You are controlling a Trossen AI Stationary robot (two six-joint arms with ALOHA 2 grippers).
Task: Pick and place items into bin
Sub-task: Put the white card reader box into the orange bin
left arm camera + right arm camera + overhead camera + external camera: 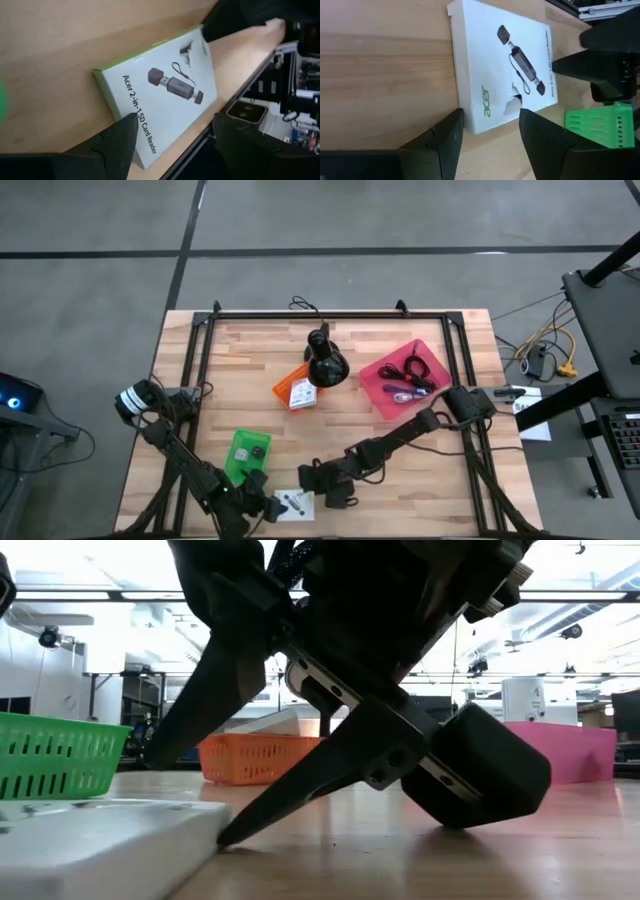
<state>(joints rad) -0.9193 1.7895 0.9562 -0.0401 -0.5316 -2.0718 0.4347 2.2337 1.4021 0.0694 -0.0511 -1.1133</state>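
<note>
I've got the white card-reader box (293, 503) lying flat at the table's (400, 470) near edge, both grippers flanking it: left gripper (175, 132) spread, right gripper (487, 131) spread, nothing held. I should straddle one edge squarely before pinching.

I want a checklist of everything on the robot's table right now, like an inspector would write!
Surface: wooden table, bare planks near the front.
Job's things: white card-reader box lying flat at the front edge; green basket, orange basket, pink bin.
Clutter: black desk lamp mid-table.
Grippers: left gripper open, at the box; right gripper open, at the box's other side.
Cables: dark cords in the pink bin.
Surroundings: grey floor, a desk off to the right.
</note>
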